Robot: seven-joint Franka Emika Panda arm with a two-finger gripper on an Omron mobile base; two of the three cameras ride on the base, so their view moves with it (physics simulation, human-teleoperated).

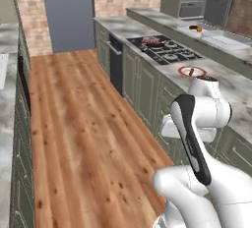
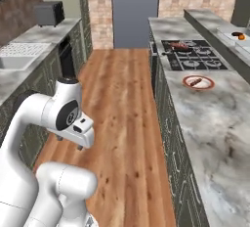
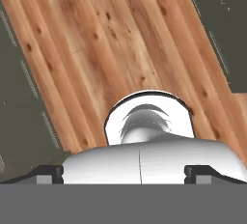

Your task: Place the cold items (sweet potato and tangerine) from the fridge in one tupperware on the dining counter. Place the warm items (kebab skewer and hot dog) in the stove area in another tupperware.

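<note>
Kitchen: wood plank floor [image 1: 83,138] is running between two rows of sage green cabinets toward a brick wall.
Stove [image 1: 165,49]: sitting in the marbled worktop, a reddish-brown item lying on its far burner.
Plate [image 2: 198,82]: round, orange-rimmed, lying just in front of the stove, holding a small reddish-brown piece.
Tupperware [image 2: 234,36]: resting on the dining counter [image 1: 172,21] beyond the stove, holding the tangerine [image 2: 241,36] beside a dark lump.
Gripper [image 3: 123,174]: pointing down over the floor, well apart from the stove, fingers spread wide and holding nothing.

No readable text — no labels, no numbers.
</note>
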